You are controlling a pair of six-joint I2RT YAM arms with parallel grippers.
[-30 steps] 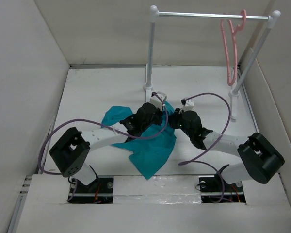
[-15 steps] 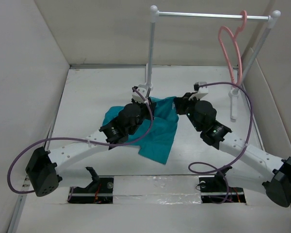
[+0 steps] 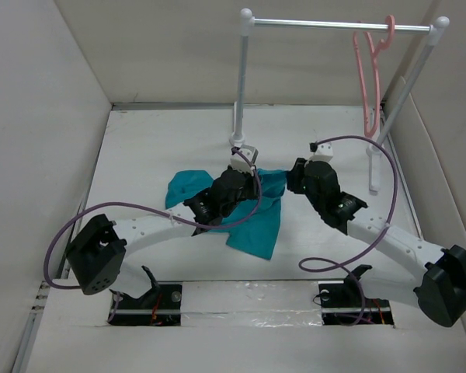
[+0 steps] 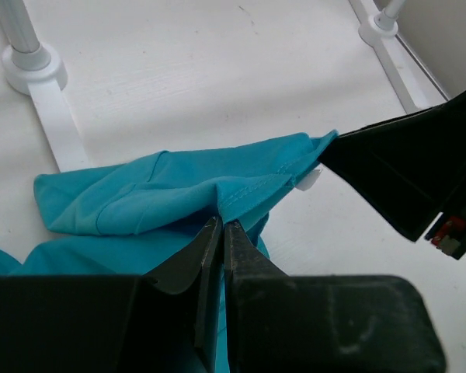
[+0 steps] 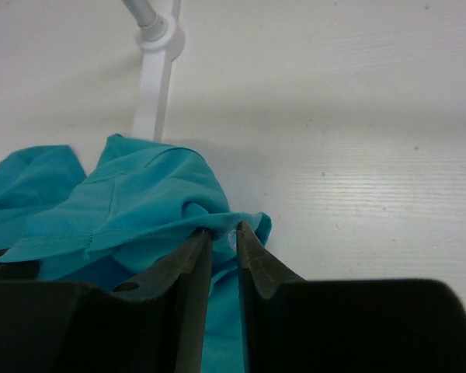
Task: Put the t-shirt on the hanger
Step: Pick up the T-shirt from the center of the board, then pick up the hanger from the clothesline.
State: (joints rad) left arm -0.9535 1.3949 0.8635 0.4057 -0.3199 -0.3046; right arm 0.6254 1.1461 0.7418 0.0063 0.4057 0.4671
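Top external: t-shirt partly behind left arm

Each arm is being made up of slim white links joined by bulky black joint housings. A purple cable is being carried in loose loops along each arm, from just behind the end effector back to the base. The left end effector and the right end effector are being formed by paired matte black tapering fingers. A small red part is being shown just behind the right end effector's tips.
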